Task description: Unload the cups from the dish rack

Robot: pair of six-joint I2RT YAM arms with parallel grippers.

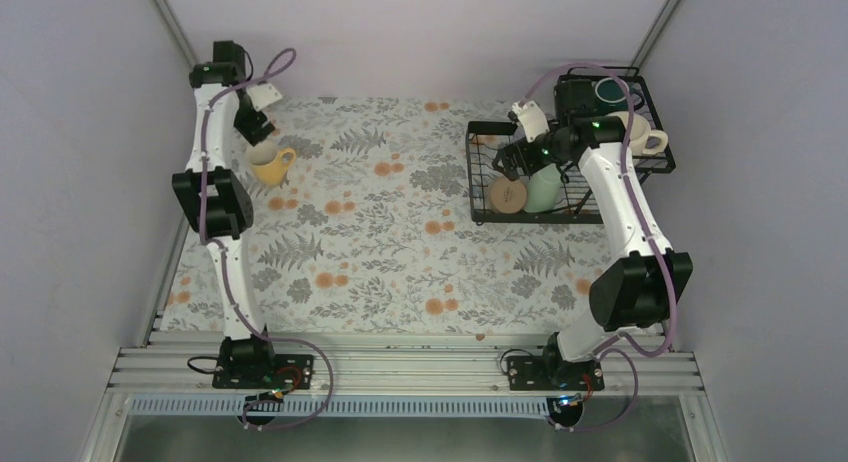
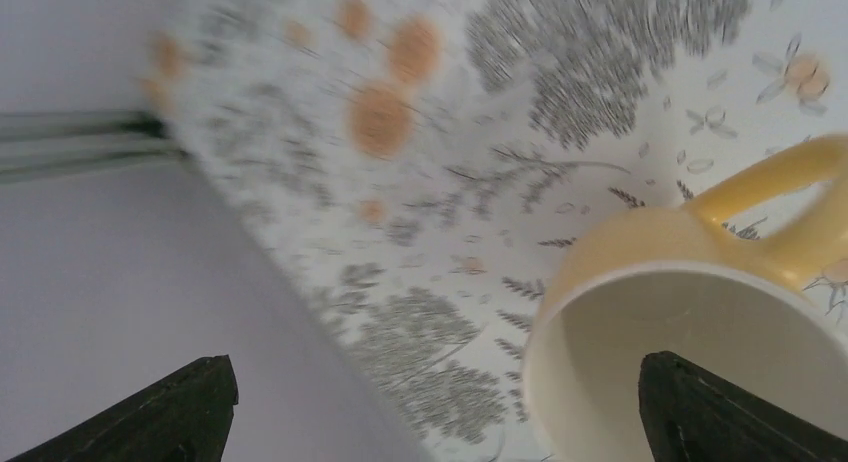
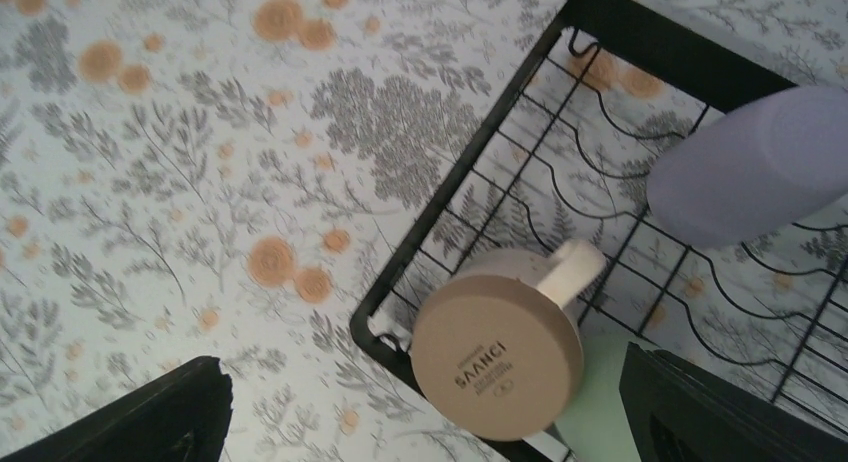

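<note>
A yellow mug (image 1: 269, 163) stands upright on the floral cloth at the far left. My left gripper (image 1: 255, 128) hangs just behind it, open; in the left wrist view one fingertip (image 2: 715, 412) overlaps the mug's (image 2: 690, 312) mouth without gripping it. The black dish rack (image 1: 470, 177) is at the far right. My right gripper (image 1: 512, 162) hovers open over its front left corner, above an upturned cream mug (image 3: 497, 357), a mint tumbler (image 3: 598, 407) and a lavender tumbler (image 3: 750, 167). A cream mug (image 1: 640, 134) and a dark green mug (image 1: 610, 90) sit in the raised basket.
The floral cloth (image 1: 400, 242) covers the table. A grey wall (image 2: 120, 282) runs close along the left gripper's side, and another wall stands just right of the rack. The arm bases sit on a metal rail (image 1: 400, 367) at the near edge.
</note>
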